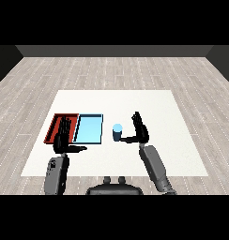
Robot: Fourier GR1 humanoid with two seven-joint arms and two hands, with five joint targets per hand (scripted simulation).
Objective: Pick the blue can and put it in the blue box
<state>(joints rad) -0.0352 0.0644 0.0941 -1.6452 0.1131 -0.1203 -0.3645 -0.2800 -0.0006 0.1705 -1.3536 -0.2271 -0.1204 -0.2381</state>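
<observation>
While we look down across the bench (pixel 172 136), we see the right robot hand (pixel 141 130) just right of the blue can (pixel 117 132), fingers straight and spread upward, thumb reaching left toward the can's base. We can't tell if the thumb tip touches the can; nothing is curled round it, so the hand holds nothing. The left robot hand (pixel 64 138) sits at the near edge of the red tray (pixel 55 126), fingers also straight and pointing up, thumb stuck out to the right, approx. toward the near left corner of the blue tray (pixel 89 129). It's empty too.

The blue can stands upright on the white bench, just right of the blue tray and apart from it, not inside. Both trays lie side by side, touching, red on the left and blue on the right, w/ nothing visible in either.

The bench top is plain white; around it we see a pale wood-plank floor (pixel 111 70) and dark walls at the back. Btw the can and the blue tray there's only bare bench.
</observation>
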